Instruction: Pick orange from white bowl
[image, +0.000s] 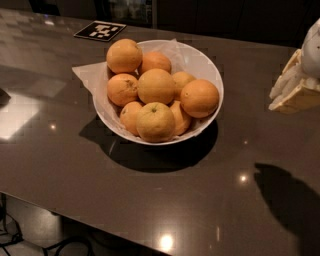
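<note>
At the far left, a bright patch of light is reflecting off the dark grey glossy tabletop (55, 155), and black cables (30, 242) are trailing on the floor below its near edge, cut off by the frame. Further back, a flat black-and-white patterned marker card (100, 30) is lying on the table. The wide glossy white bowl (212, 75) is sitting near the middle of the table, with its thin white paper lining (86, 75) sticking out over the left rim. Oranges are piling up inside it: a scuffed one (122, 89) at the left, a paler yellowish one with a dark stem dimple (155, 121) at the front, and several more lying half hidden beneath these. The round, evenly deep-orange orange (199, 98) is resting at the right side of the pile, against the bowl's right wall; being round, it is showing no long axis, and which way it is pointing cannot be told. At the right edge, the cream-white gripper (289, 94) is hanging above the table, well apart from the bowl and holding nothing; the frame is cutting off most of it, and whether it is parted or closed cannot be told. Its dark shadow (290, 200) is falling on the table below.
</note>
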